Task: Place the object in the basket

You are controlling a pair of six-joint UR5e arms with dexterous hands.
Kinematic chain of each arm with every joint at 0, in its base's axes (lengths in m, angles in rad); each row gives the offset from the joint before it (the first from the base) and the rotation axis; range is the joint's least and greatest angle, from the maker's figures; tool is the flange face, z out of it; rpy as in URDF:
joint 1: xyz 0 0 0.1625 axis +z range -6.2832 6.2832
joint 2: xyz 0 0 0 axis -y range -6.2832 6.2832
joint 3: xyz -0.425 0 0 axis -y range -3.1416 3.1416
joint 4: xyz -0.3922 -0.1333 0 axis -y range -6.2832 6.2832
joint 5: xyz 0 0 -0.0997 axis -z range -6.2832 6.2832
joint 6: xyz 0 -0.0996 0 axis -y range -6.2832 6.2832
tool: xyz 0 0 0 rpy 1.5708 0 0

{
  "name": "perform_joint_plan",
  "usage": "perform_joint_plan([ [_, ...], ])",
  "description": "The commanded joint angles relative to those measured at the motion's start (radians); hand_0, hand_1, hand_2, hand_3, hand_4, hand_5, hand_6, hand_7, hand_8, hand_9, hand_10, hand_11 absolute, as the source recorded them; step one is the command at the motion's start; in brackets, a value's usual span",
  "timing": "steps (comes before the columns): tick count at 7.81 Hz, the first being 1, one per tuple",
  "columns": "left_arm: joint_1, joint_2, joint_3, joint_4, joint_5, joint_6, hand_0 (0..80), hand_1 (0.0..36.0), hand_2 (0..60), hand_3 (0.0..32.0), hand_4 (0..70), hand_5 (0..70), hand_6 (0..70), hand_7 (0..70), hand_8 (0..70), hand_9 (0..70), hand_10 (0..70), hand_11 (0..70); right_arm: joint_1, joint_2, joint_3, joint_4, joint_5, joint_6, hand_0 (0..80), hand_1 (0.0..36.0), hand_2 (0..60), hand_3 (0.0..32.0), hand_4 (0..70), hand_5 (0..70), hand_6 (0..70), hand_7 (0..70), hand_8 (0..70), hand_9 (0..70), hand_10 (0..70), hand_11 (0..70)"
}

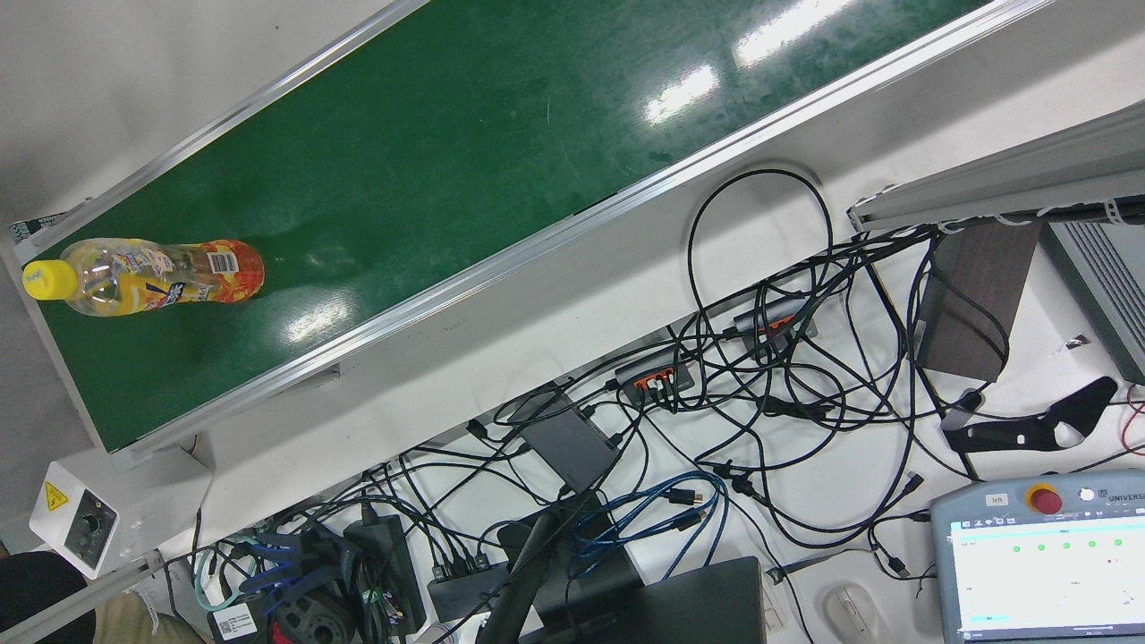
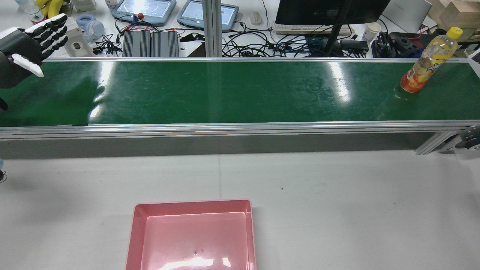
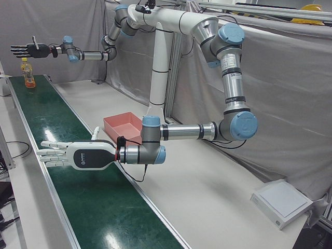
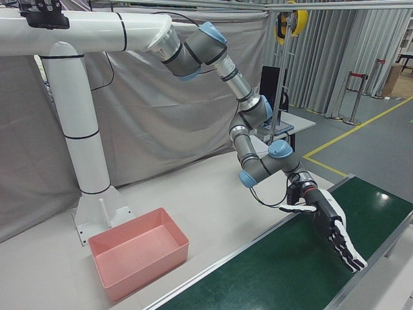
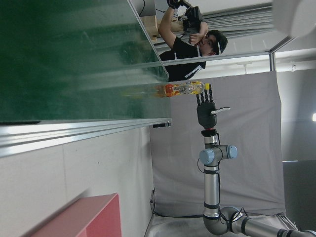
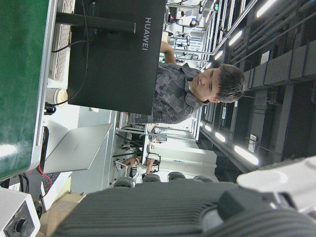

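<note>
Green conveyor belt (image 2: 225, 90) running left to right across the far side of a white table (image 2: 337, 180), seen from the rear, with cables, monitors and control tablets crowding the desk beyond it. Standing upright on the belt at its far right end: a plastic drink bottle (image 2: 427, 56), yellow-capped, orange at the base, its label facing the rear camera. Empty on the near side of the table, left of centre and well apart from the bottle: a pink basket (image 2: 193, 201). Hovering over the belt's left end, palm facing along the belt: the left hand (image 2: 26, 45), fingers (image 2: 52, 32) stretched out flat and spread, holding nothing. Raised near the bottle and above it at the opposite end, as caught from the left-front corner: the right hand (image 3: 26, 50), likewise released, fingers straight and apart, touching nothing. Visible behind the belt in the hand cameras: two operators, one with arms lifted.
</note>
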Motion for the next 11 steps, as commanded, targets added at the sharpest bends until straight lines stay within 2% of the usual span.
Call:
perform_joint_plan([
  [1, 0.014, 0.0, 0.004, 0.008, 0.0, 0.003, 61.8, 5.8, 0.0, 0.0, 9.1, 7.2, 0.0, 0.0, 0.0, 0.0, 0.6, 2.7, 0.001, 0.002, 0.001, 0.0, 0.0, 0.001, 0.0, 0.0, 0.0, 0.0, 0.0, 0.0, 0.0, 0.0, 0.0, 0.0, 0.0, 0.0],
  [11, 0.015, -0.007, 0.005, 0.01, 0.0, 0.003, 62.0, 5.6, 0.0, 0.0, 9.5, 8.7, 0.0, 0.0, 0.0, 0.0, 0.9, 3.2, 0.001, 0.002, -0.001, 0.0, 0.0, -0.001, 0.0, 0.0, 0.0, 0.0, 0.0, 0.0, 0.0, 0.0, 0.0, 0.0, 0.0, 0.0],
])
